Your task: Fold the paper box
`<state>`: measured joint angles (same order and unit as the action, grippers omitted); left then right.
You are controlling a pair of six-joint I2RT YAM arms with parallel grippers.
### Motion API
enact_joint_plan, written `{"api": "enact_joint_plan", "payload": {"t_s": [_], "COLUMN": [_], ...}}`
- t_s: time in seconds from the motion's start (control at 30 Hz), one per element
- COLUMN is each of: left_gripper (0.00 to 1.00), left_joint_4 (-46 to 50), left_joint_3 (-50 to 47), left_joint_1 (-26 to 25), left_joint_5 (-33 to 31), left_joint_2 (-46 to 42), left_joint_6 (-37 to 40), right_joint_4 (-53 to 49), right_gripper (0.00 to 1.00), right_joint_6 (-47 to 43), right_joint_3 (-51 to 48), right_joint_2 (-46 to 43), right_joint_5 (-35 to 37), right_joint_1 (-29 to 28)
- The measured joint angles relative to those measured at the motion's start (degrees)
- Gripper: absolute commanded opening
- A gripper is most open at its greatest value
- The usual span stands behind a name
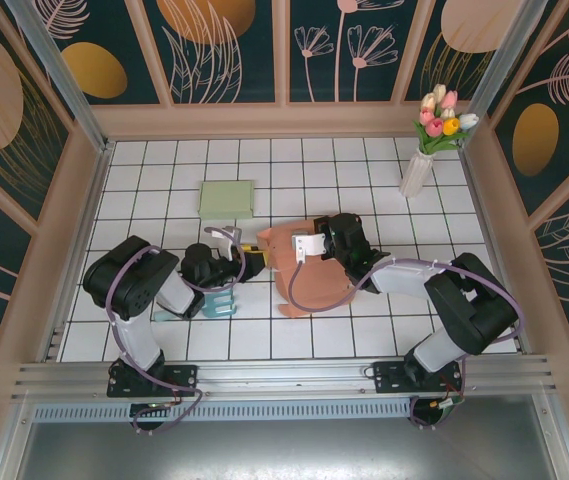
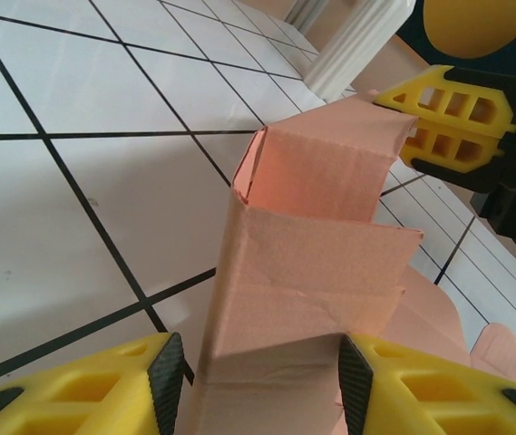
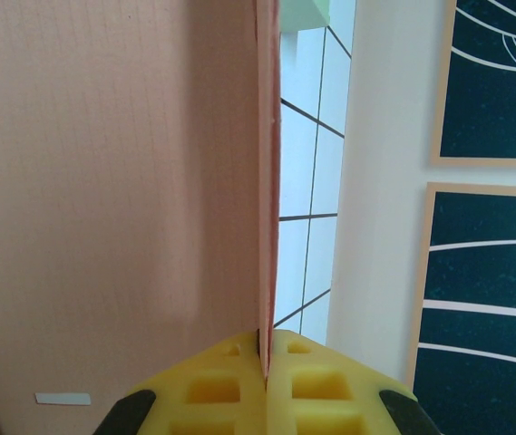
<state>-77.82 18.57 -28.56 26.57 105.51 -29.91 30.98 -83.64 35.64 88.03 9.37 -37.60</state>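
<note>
Standing by the table, I see the paper box (image 1: 309, 278), a salmon card blank partly raised, lying mid-table between the two arms. The left gripper (image 2: 259, 376) has its fingers (image 2: 169, 372) spread about halfway, one on either side of an upright folded wall of the box. As far as I can judge, it is clasping that wall across its width. The right gripper (image 3: 265, 352) has its fingers pressed together on the thin edge of a tall panel, pinching the card.

The step in hand looks like bringing the left wall up square against that held panel. I would say the left grip should fold its wall and should squeeze no harder, since a hollow card wall would crush or skew. The right one should hold its panel still rather than pull, because a pinch on so thin an edge can slip or tear the card. Slow work would let the corners meet.

The surface is white tile (image 1: 164, 190) with dark grout lines. It looks smooth, so I expect the box would slide if one grip let go. A flat pale green box (image 1: 226, 198) lies far left of the work, well apart. A white vase (image 1: 416, 172) of tulips (image 1: 444, 112) stands at the far right corner. A small teal item (image 1: 219, 302) that I cannot identify sits beside the left arm. Dark floral panels in pale wood frames close in three sides.
</note>
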Motion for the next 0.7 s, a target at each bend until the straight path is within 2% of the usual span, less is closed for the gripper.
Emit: {"api": "enact_joint_plan", "payload": {"t_s": [0.4, 0.7], "left_gripper": [0.48, 0.46], "left_joint_4": [0.6, 7.9], "left_joint_3": [1.4, 4.0], "left_joint_1": [-4.0, -8.1], "left_joint_5": [-2.3, -10.6], "left_joint_2": [-0.1, -2.3], "left_joint_6": [-0.6, 0.7], "right_joint_4": [-0.4, -0.4], "right_gripper": [0.0, 0.0], "right_joint_6": [0.0, 0.2], "right_joint_3": [0.0, 0.0], "right_joint_2": [0.0, 0.0], "right_joint_5": [0.0, 0.1], "right_joint_1": [0.0, 0.0]}}
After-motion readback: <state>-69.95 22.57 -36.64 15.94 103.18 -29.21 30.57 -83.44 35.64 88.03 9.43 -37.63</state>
